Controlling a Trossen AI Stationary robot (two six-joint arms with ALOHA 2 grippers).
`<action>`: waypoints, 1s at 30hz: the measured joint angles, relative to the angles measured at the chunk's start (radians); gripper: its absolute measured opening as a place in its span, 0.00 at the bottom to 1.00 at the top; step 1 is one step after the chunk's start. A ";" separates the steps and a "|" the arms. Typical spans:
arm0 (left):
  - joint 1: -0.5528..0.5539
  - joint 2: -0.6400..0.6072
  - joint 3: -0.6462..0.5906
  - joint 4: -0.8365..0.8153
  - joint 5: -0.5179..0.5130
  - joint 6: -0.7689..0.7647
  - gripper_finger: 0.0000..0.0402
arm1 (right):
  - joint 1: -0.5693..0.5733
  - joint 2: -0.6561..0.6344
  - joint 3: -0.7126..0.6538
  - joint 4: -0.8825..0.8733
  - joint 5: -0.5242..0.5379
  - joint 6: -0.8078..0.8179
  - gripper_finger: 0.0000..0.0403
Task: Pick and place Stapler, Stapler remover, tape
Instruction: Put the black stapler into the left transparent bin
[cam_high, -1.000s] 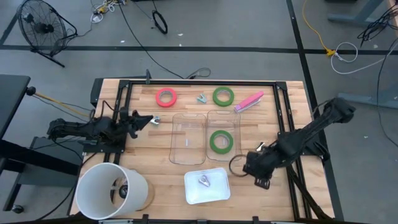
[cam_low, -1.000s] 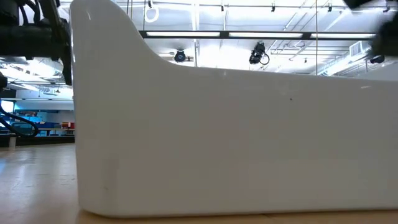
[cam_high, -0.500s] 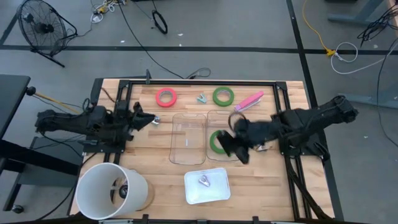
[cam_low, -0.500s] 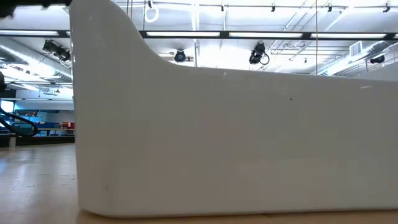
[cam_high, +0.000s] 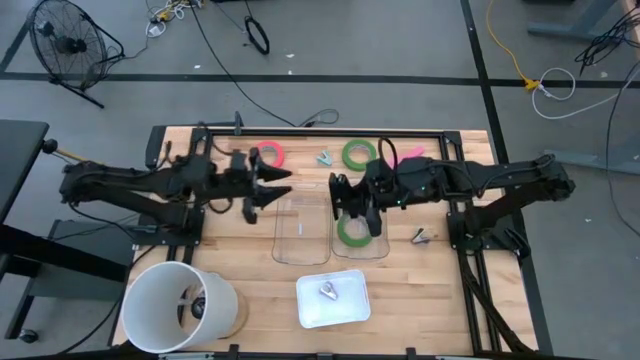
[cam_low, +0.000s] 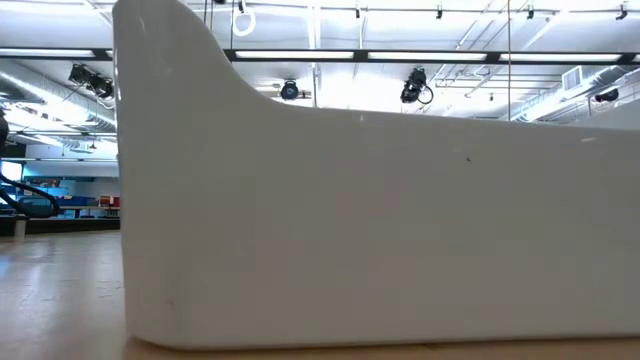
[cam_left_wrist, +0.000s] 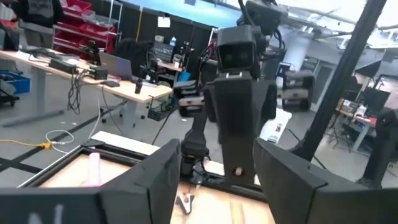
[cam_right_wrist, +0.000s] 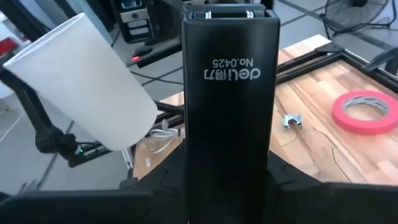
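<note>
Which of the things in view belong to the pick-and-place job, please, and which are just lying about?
Job:
black stapler
red tape
green tape
second green tape, in a clear tray
staple remover

Lying about:
white bucket
fan
floor cable

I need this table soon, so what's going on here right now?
The right gripper holds a black stapler over the two clear trays mid-table. A green tape ring lies in the right-hand tray. The left gripper hangs open and empty by the left tray. A red tape ring and a second green ring lie near the table's far edge.
</note>
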 joint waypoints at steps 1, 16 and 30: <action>0.000 0.027 0.026 0.000 0.000 -0.013 0.53 | -0.008 0.000 0.000 0.002 -0.004 -0.006 0.26; 0.017 0.299 0.260 0.000 0.011 -0.028 0.54 | -0.026 -0.001 0.000 0.021 -0.043 -0.128 0.26; 0.017 0.314 0.278 0.008 0.067 -0.041 0.54 | -0.044 -0.007 0.000 0.023 -0.074 -0.172 0.26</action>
